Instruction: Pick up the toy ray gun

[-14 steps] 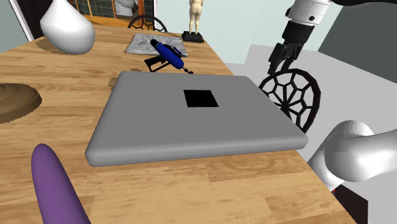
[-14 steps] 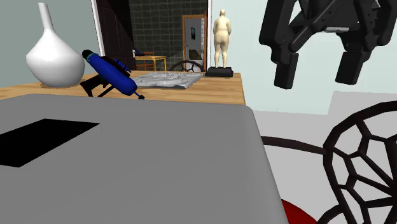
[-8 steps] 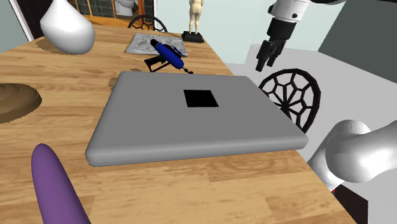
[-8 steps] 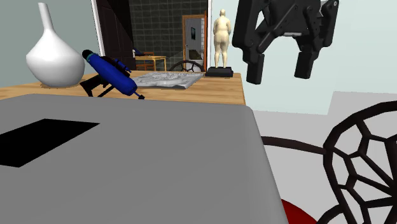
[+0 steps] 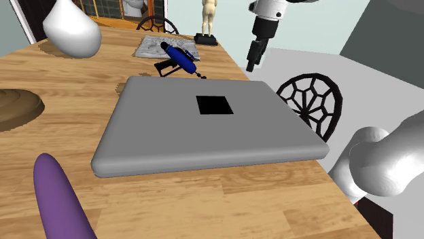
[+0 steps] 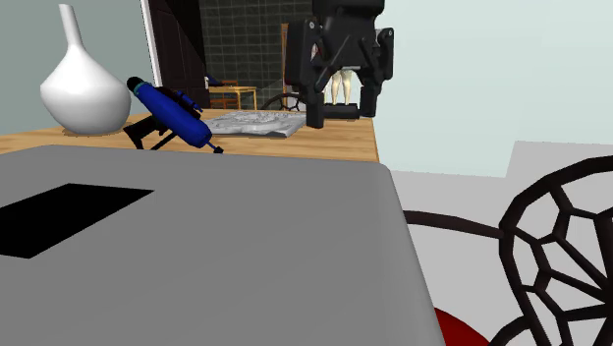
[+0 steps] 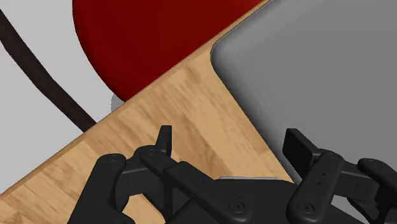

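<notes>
The toy ray gun [image 5: 179, 58] has a blue body and a black grip. It stands on the wooden table [image 5: 68, 88] just beyond the far edge of a big grey slab [image 5: 204, 125], nozzle towards the slab. It also appears in the second exterior view [image 6: 173, 113], to the right of a white vase. My gripper [image 5: 253, 62] hangs in the air over the table's edge, to the shoulder view's right of the gun and well apart from it. Its fingers stand open with nothing between them [image 6: 345, 112]. From the wrist, the gripper [image 7: 230, 141] looks down on the slab's corner [image 7: 318, 70].
A white vase [image 5: 71, 30], a crumpled grey mat [image 5: 160, 46] and a pale figurine [image 5: 209, 19] stand behind the gun. A purple object [image 5: 60, 204] and a brown dish [image 5: 17, 108] lie nearer. A black wheel-back chair [image 5: 311, 100] with a red seat [image 7: 146, 38] stands beside the table.
My gripper has moved steadily to the shoulder view's left, from above the chair to over the table's edge, closer to the gun. It stays open. The gun has not moved.
</notes>
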You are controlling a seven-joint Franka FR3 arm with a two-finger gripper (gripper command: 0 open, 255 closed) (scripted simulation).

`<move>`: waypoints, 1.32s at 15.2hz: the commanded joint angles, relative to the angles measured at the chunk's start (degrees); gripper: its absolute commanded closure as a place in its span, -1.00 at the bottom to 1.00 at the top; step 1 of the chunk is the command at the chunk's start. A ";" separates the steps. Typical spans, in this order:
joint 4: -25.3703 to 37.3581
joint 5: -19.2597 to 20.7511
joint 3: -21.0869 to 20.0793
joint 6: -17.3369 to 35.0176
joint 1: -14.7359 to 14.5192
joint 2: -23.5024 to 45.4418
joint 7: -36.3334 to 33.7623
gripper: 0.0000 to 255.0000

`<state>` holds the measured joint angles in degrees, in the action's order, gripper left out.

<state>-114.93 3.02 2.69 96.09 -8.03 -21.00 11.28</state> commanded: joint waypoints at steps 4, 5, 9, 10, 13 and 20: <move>9.82 0.02 -0.89 0.72 -2.55 10.43 7.56 -1.00; 11.77 0.04 -1.19 0.74 -3.00 12.39 8.98 -1.00; 19.89 0.32 -2.64 0.36 -4.74 20.05 14.38 -1.00; 22.00 0.45 -3.07 0.15 -5.17 21.93 15.67 -1.00; 28.56 1.01 -4.47 -0.76 -6.51 27.55 19.40 -1.00; 26.34 1.31 -5.03 2.90 -6.99 28.99 20.55 -1.00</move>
<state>-87.70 4.33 -2.37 98.20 -15.07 8.13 31.78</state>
